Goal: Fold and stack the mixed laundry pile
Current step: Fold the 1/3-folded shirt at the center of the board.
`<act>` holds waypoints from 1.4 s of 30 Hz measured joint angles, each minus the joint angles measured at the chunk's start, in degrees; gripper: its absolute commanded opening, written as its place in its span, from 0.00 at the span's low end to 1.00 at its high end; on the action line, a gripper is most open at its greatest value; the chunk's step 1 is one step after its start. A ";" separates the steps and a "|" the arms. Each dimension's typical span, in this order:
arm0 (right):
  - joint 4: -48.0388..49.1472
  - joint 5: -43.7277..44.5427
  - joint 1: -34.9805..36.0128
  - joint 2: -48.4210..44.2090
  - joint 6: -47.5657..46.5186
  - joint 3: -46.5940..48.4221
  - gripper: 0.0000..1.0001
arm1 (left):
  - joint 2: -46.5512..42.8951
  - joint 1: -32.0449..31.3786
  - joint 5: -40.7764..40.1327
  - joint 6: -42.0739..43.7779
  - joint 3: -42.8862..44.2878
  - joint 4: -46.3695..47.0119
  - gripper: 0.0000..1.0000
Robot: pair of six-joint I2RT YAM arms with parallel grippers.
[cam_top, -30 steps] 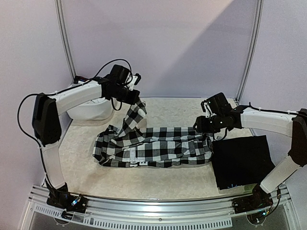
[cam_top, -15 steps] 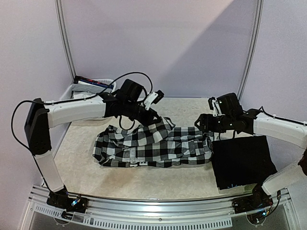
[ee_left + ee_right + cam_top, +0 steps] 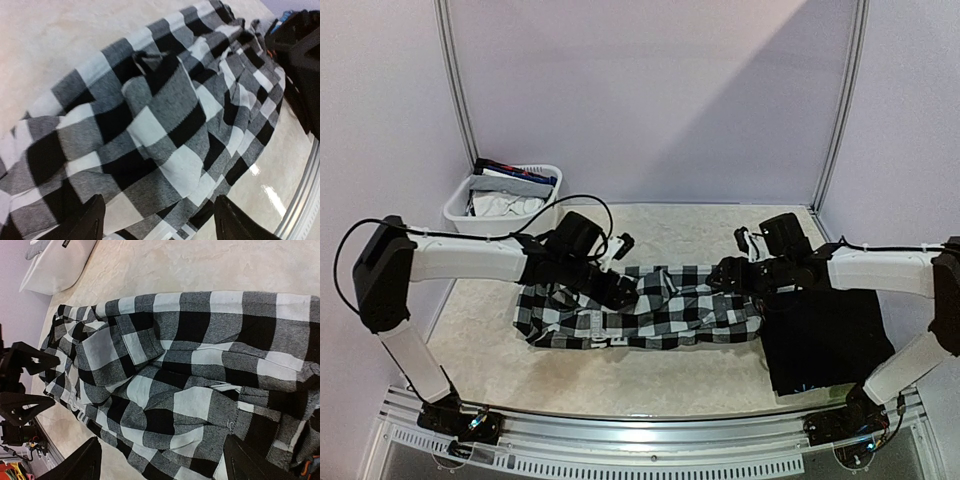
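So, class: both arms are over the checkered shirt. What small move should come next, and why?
Probably move the left gripper to pinch the crumpled left end of the checkered shirt: it and the right gripper both hang open, holding nothing.

You are looking at a checkered shirt [image 3: 650, 305] that is showing large black, white and grey squares; in the wrist views the grey ones are carrying a fine diagonal weave. To its right, a cloth [image 3: 825, 340] is showing plain black. The table [image 3: 700, 235] is showing mottled cream. At the far left the basket [image 3: 458, 214] is showing white, and the garments [image 3: 505, 200] inside are showing white, grey and dark blue. The left arm [image 3: 470, 260] and right arm [image 3: 880, 268] are wearing white shells with black joints. The left fingers [image 3: 87, 222] and right fingers [image 3: 82, 465] are showing black.
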 measured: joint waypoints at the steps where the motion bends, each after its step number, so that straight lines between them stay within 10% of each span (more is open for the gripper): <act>1: 0.13 -0.70 0.00 1.36 -0.20 0.70 0.83 | -1.36 0.02 -1.64 -0.42 -0.55 0.02 0.72; 15: 7.13 -14.88 -2.36 24.65 -5.51 18.12 0.65 | -5.16 0.42 -26.40 -5.53 -9.22 -0.90 0.32; 42: 10.62 -34.03 -4.07 44.96 -13.14 31.52 0.57 | -1.07 6.78 -34.84 -11.06 -17.73 3.74 0.22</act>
